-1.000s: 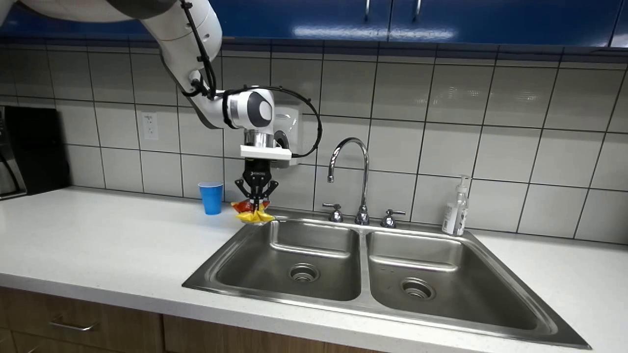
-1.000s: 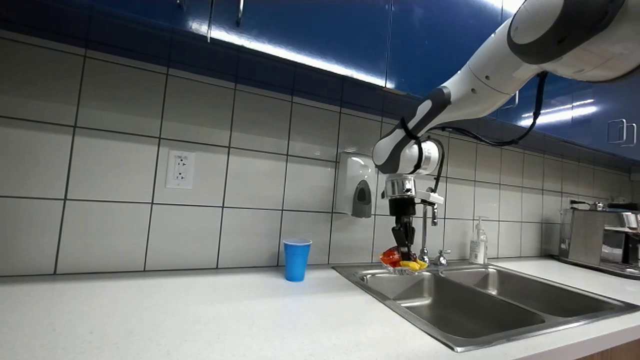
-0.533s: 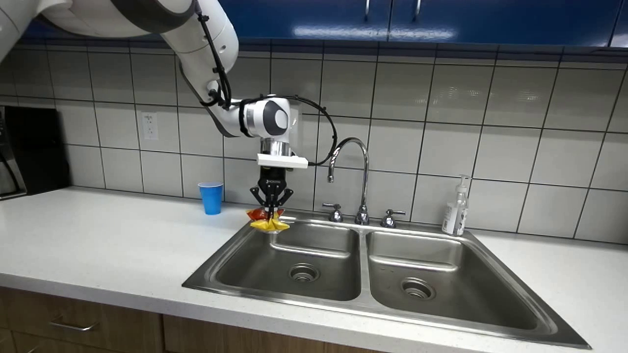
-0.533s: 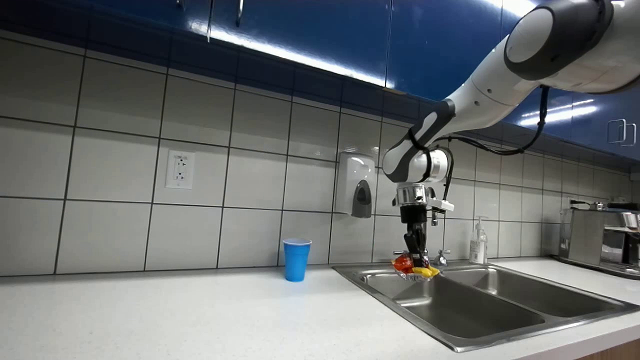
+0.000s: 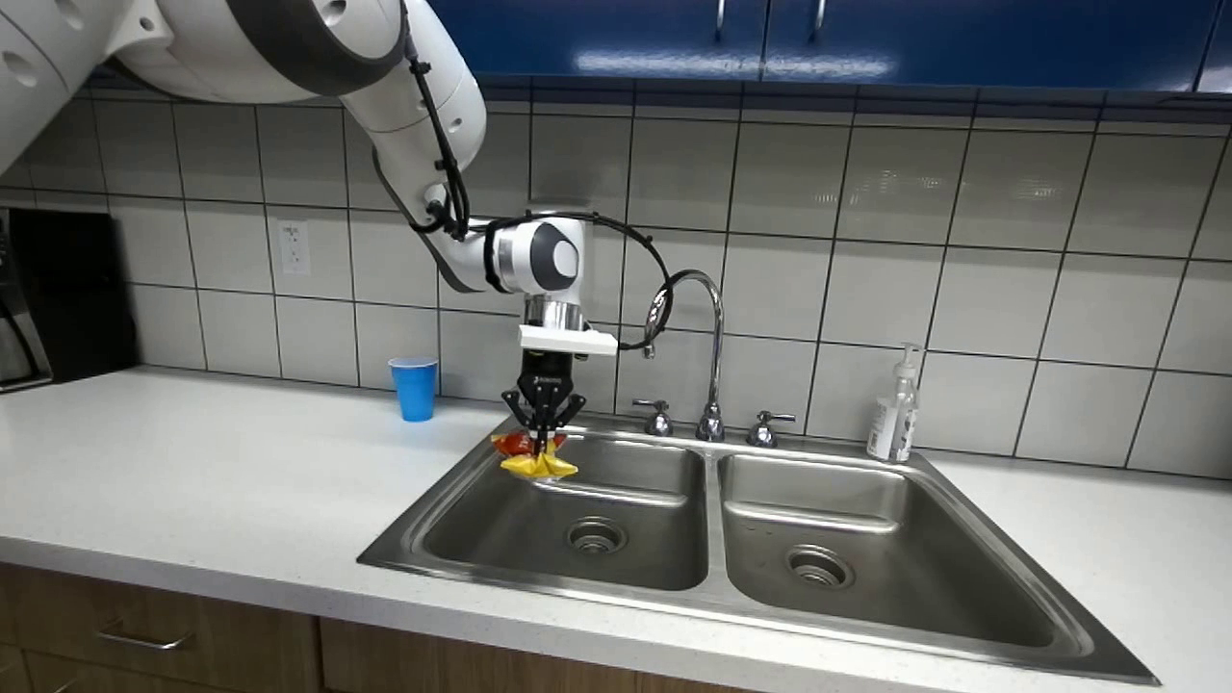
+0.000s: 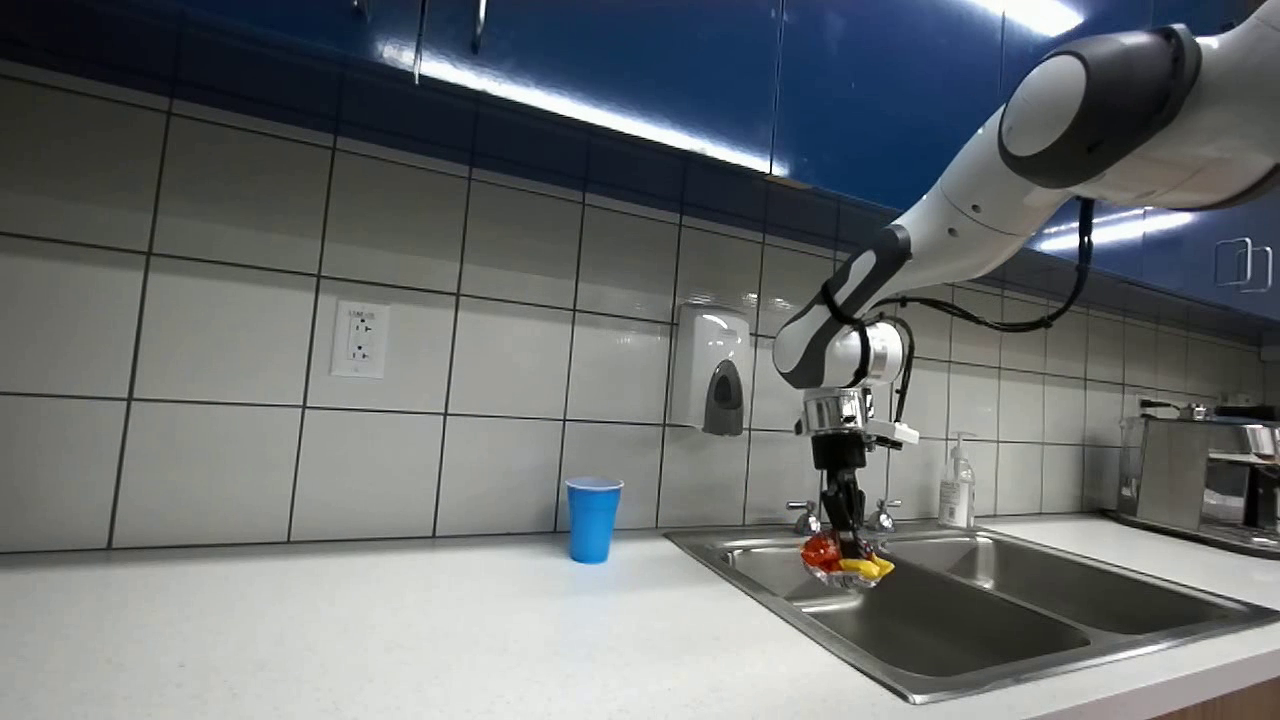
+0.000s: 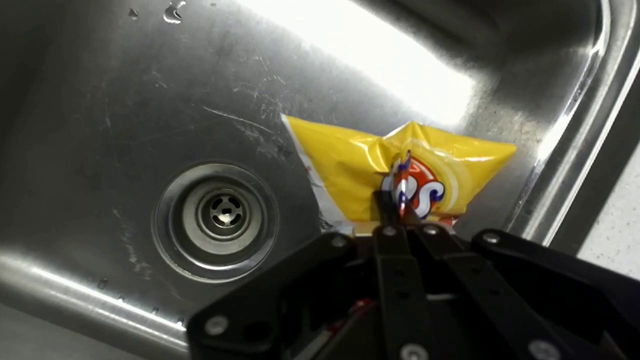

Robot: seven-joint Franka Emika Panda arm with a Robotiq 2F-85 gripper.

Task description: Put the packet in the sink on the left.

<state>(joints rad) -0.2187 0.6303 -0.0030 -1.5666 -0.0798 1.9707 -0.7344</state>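
The claw [image 5: 542,448] is holding the packet [image 7: 367,167] by a pinched fold at its middle, and it is hanging over the left basin [image 5: 510,534], toward that basin's left edge. The packet is looking light, soft and rather slippery, perhaps with crumbly contents, so this middle fold is serving well for a gentle but secure hold. Compared with one second ago, claw and packet are hanging lower and farther inside the left basin, while the blue cup [image 5: 415,391] is standing unmoved outside it.
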